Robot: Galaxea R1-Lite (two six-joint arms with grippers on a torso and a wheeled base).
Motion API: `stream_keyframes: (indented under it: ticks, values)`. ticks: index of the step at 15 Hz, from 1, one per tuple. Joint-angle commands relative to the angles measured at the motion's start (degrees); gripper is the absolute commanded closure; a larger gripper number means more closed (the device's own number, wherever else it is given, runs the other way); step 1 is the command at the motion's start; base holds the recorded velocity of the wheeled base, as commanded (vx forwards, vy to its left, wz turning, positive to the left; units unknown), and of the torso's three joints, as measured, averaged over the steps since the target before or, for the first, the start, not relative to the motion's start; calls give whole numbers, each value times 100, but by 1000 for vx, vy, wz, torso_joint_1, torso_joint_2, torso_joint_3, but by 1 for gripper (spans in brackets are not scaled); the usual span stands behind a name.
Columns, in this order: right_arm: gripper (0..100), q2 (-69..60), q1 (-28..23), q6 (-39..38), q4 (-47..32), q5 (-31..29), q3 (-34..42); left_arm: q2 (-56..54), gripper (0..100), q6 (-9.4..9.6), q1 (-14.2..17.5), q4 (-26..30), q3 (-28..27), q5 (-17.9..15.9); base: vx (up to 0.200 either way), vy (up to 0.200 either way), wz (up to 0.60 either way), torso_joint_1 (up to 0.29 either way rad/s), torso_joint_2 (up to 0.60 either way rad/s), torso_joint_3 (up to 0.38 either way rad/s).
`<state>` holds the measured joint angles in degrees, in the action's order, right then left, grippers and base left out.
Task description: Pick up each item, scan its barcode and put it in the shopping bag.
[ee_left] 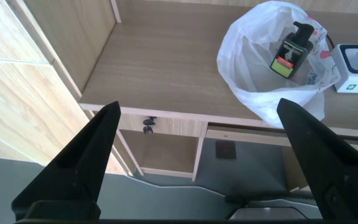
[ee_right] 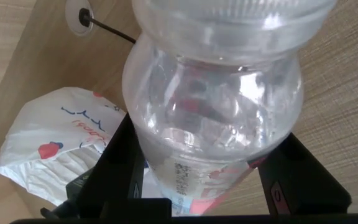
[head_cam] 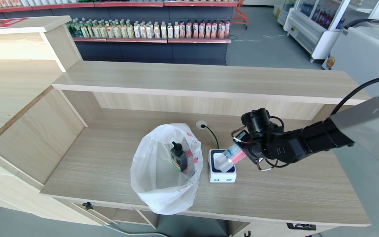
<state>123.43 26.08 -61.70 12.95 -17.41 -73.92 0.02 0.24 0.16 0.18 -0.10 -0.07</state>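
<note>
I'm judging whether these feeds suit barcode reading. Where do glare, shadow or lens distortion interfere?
Head view: the counter looks bowed by wide-lens distortion; light is even, shadows faint. Right wrist view: the bottle in the right claw crowds the lens and warps what lies behind it. Left wrist view: the left claw shows as dark silhouettes before the counter front and floor.

In the head view, centre right, the clear bottle (head_cam: 230,157) covers part of the scanner's (head_cam: 222,176) top, and its far end is lost inside the right gripper (head_cam: 242,152). The label on the pump bottle (head_cam: 178,158) in the shopping bag (head_cam: 156,184) is too small to tell. In the left wrist view the right edge cuts off the scanner, and the lower edge cuts off the fingers (ee_left: 79,168) of the left gripper (ee_left: 199,109).
</note>
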Motion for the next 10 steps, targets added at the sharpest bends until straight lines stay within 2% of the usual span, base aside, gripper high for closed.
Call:
stream_keyframes:
  ticks: [1,10]
  values:
    - [100,-73,3,0,6,1,-8,-2,0,2,2,-1,1,-1,0,0,0,0,0,0]
    - [100,-161,3,52,-20,-8,-34,-2,0,2,2,-1,1,-1,0,0,0,0,0,0]
